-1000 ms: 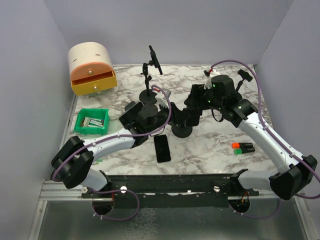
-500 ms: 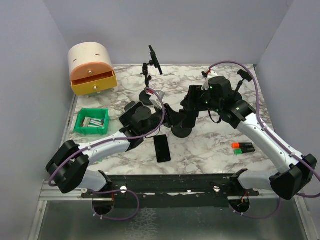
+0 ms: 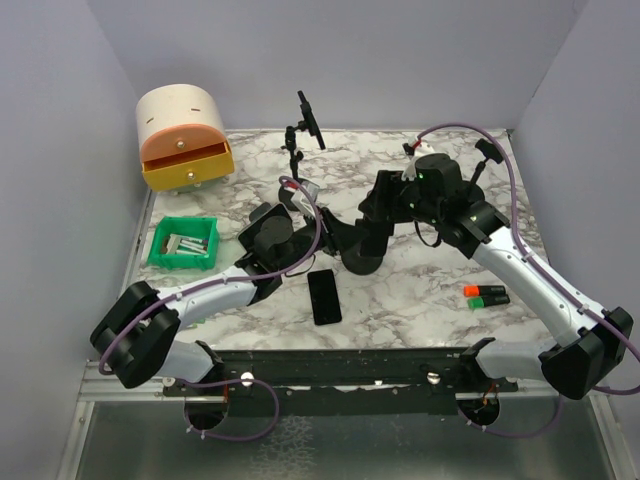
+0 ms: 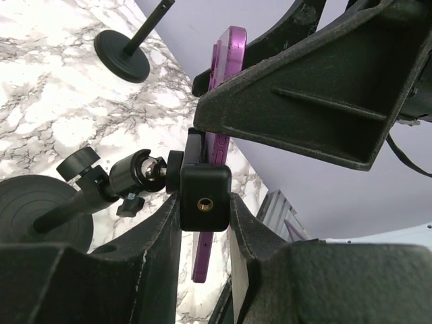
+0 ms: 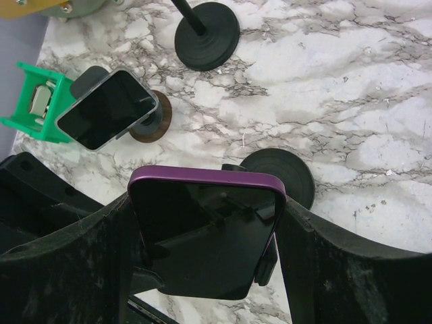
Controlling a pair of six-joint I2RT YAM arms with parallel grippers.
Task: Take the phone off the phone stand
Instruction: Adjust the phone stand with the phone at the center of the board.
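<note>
The purple phone (image 5: 206, 233) sits squarely between the two black fingers (image 5: 74, 270) of the right gripper (image 5: 204, 202), at the bottom centre of the right wrist view. Each of its long edges is pressed against a finger, so that gripper is clamped on it. It is a slim handset with a glossy dark screen, a purple frame and rounded corners, and it stands on edge rather than lying flat. In the left wrist view it runs as a thin purple strip from the top centre down to the bottom (only its edge shows there).

The phone is seated in the phone stand (image 5: 280, 177), whose round black base rests on the marble table (image 5: 378, 101) just above the phone in the right wrist frame.

The left gripper (image 4: 204, 216) is closed on the stand's square black clamp block (image 4: 204, 192) in the middle of its own view, with a finger touching each side. A ball joint (image 4: 145, 169) and stem lead off from the block to the base at lower left.

In the top view both grippers meet near the centre of the table. A second black phone (image 3: 323, 296) lies flat just below them in the frame.
</note>
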